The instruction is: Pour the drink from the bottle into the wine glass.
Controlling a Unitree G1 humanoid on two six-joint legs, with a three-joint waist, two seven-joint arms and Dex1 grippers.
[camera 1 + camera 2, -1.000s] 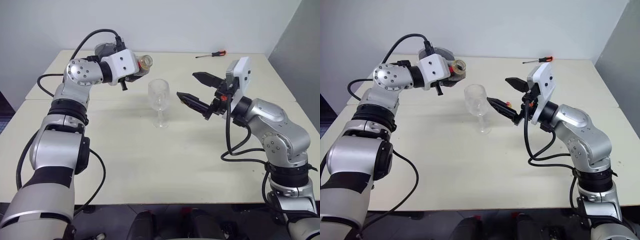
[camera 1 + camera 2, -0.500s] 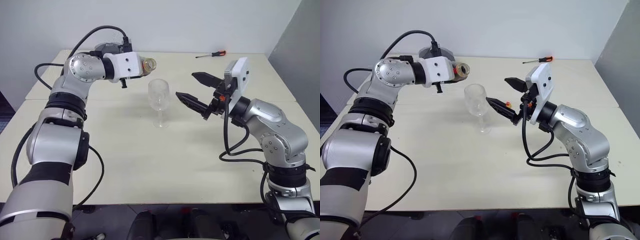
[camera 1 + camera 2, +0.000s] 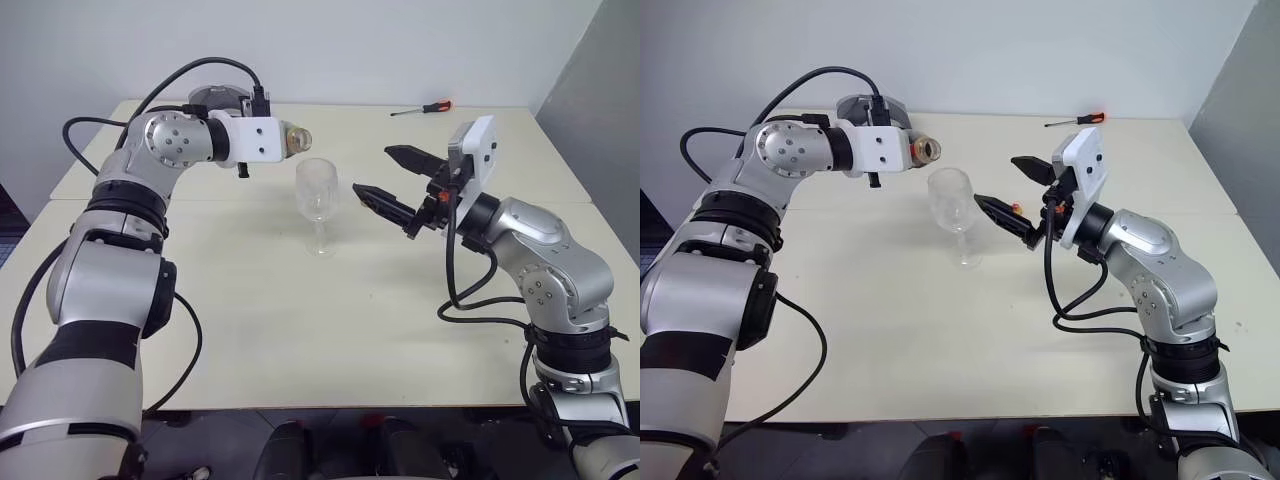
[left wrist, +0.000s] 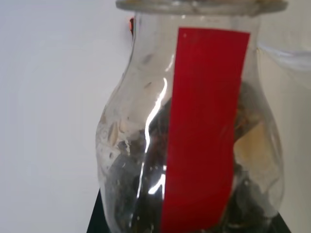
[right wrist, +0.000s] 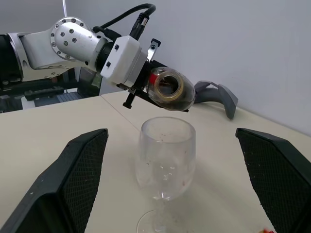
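Observation:
My left gripper (image 3: 282,142) is shut on the bottle (image 3: 293,138), a small clear one. It holds the bottle on its side just above and behind the wine glass's rim, with the open mouth (image 5: 168,88) facing the glass. In the left wrist view the bottle (image 4: 146,145) shows a red strip label (image 4: 204,136) and the dark brown drink (image 4: 146,199) in its belly. The wine glass (image 3: 317,192) stands upright mid-table, and its bowl (image 5: 165,155) is clear apart from a few drops. My right gripper (image 3: 372,170) hovers open just right of the glass, not touching it.
A red-handled screwdriver (image 3: 422,108) lies at the far right of the table. A grey stand-like object (image 3: 865,105) sits at the back left behind the bottle. A small red-orange thing (image 3: 1016,208) shows under the right gripper. The cream tabletop (image 3: 330,320) stretches wide in front of the glass.
My left wrist has rolled and its elbow has risen, so the bottle now lies more level with its mouth turned toward the glass. The right arm and the glass have not moved.

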